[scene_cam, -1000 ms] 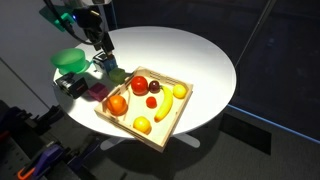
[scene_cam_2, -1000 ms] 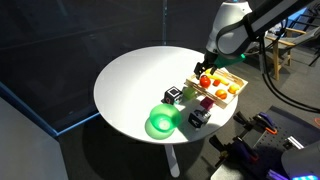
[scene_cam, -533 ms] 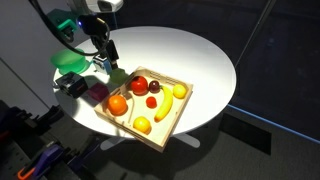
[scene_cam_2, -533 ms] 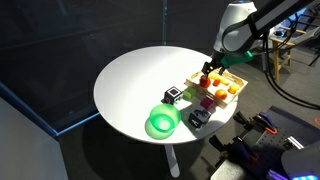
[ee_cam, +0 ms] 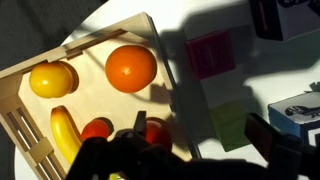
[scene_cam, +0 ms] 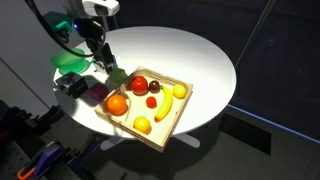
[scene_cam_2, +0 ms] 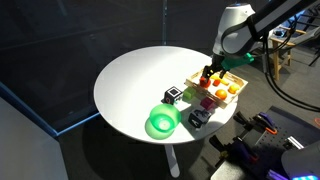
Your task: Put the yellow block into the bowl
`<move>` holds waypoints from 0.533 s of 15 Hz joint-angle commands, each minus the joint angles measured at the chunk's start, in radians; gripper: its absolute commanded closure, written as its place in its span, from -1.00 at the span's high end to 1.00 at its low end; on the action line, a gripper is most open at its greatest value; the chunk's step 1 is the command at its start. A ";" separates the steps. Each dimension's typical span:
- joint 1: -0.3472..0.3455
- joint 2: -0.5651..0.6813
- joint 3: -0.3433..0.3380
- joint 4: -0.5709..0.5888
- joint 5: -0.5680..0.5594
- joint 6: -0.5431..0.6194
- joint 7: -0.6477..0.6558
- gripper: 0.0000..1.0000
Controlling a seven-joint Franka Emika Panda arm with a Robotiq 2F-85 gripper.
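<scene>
The yellow block (ee_cam: 228,122) lies in shadow on the white table, just beside the wooden tray's edge; it also shows in both exterior views (scene_cam: 117,75) (scene_cam_2: 192,89). My gripper (ee_cam: 200,128) is open and hovers over it, one dark finger (ee_cam: 266,134) to the block's right and the other over the tray. In the exterior views the gripper (scene_cam: 101,62) (scene_cam_2: 208,72) hangs well above the cubes. The green bowl (scene_cam: 70,60) (scene_cam_2: 162,122) stands empty near the table edge and is out of the wrist view.
A wooden tray (scene_cam: 166,124) (ee_cam: 20,100) holds an orange (ee_cam: 131,67), a lemon, a banana and red fruit. A pink cube (ee_cam: 212,55) (scene_cam: 98,92), a white-and-blue cube (ee_cam: 297,115) and a dark cube (scene_cam: 72,86) sit between tray and bowl.
The gripper has come down a little toward the cubes beside the tray. The blocks, the tray and the bowl have not moved.
</scene>
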 commanded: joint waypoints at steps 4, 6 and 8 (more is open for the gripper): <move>-0.010 -0.012 0.013 -0.015 0.015 -0.023 -0.029 1.00; -0.018 -0.013 0.009 -0.017 0.022 -0.029 -0.038 1.00; -0.026 -0.014 0.002 -0.017 0.029 -0.036 -0.046 1.00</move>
